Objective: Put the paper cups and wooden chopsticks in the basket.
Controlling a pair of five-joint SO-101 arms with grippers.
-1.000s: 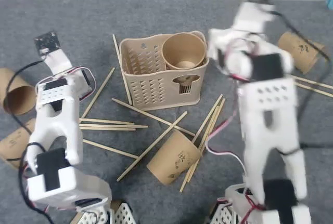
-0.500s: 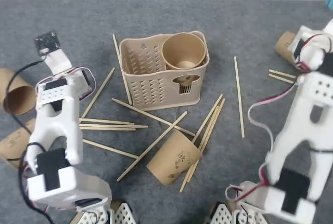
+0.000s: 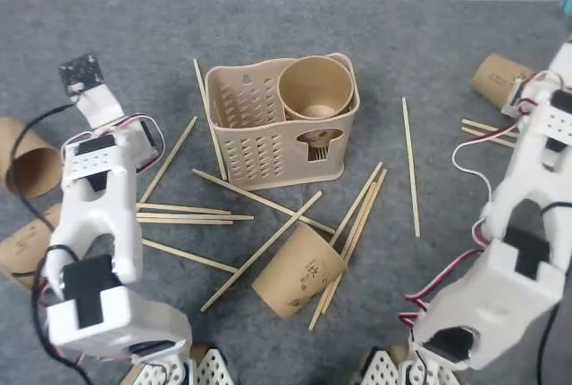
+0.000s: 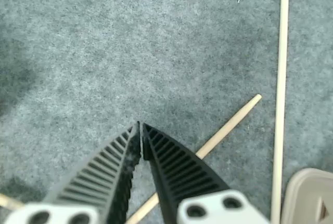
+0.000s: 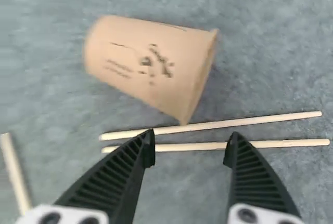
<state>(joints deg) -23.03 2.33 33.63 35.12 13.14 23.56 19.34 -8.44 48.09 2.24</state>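
Jaws, left: black ribbed left gripper (image 4: 140, 130) was closed, tips together above the grey felt mat (image 4: 104, 37), beside a slanting wooden chopstick (image 4: 229, 125).
Jaws, right: right gripper (image 5: 190, 142) stood spread wide over two parallel wooden chopsticks (image 5: 218, 125); a brown paper cup (image 5: 151, 65) lay sideways just beyond.
Nearest cup: fallen brown cup (image 3: 299, 271) lay across loose chopsticks (image 3: 355, 213).
Basket: beige slotted plastic basket (image 3: 259, 148) stood mid-table, one upright paper cup (image 3: 315, 86) inside.

White arms (image 3: 100, 215), black ribbed grippers (image 4: 140, 128), red-white cables (image 3: 440, 280).
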